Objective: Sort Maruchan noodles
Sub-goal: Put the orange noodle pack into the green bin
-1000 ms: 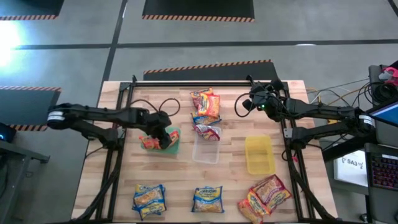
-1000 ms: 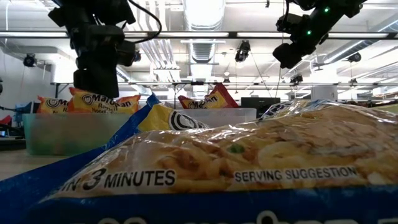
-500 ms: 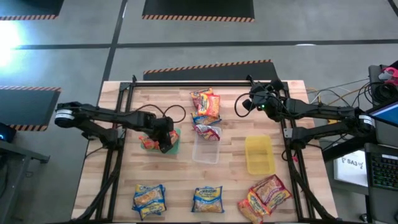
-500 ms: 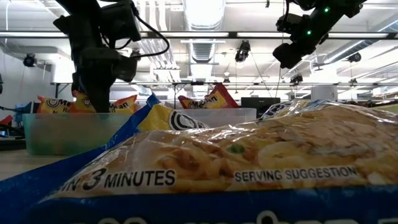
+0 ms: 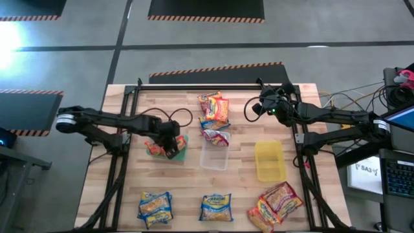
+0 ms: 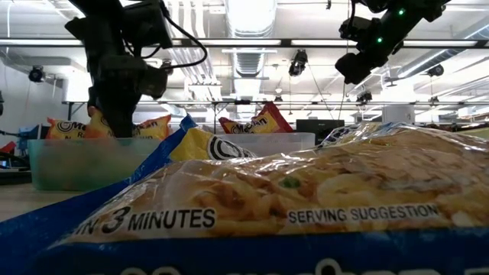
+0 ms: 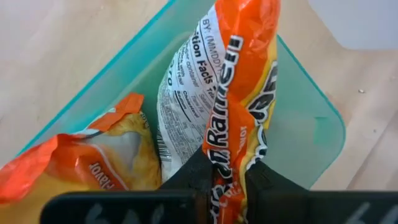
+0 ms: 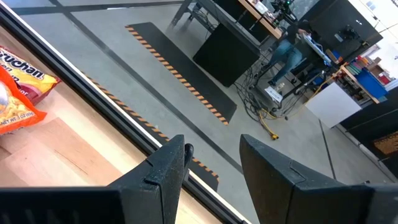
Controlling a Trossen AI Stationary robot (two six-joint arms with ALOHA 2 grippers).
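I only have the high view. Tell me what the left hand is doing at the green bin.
Observer: The left hand is shut on an orange packet, pinching it edge-on over the green bin.
Operator: Report what else is in that bin.
Observer: A second orange packet lies in it, beside the held one.
Operator: Now check the right hand.
Observer: The right hand is open and holds nothing, at the far edge of the table.
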